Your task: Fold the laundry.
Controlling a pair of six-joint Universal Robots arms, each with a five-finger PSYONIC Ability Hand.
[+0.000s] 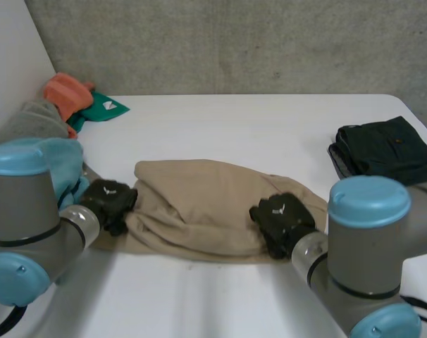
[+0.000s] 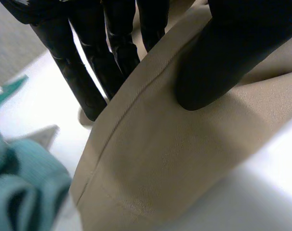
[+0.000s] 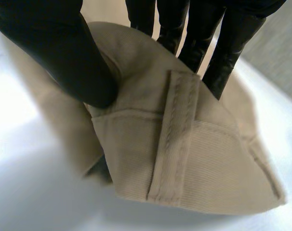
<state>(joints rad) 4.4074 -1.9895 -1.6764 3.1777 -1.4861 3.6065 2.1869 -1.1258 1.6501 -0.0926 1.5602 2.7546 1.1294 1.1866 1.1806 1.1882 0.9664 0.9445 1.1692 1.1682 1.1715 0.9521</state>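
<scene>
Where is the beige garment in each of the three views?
Head view: the beige garment lies mid-table, between the left robot hand and the right robot hand.
Left wrist view: one end, pinched by the left robot hand, beside a teal cloth.
Right wrist view: the end with the belt loop, pinched by the right robot hand.
Shared landmark: the white table.

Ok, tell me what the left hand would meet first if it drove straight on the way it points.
The beige garment it pinches: the left hand points across its bunched cloth, probably toward the right hand at the far edge.
</scene>
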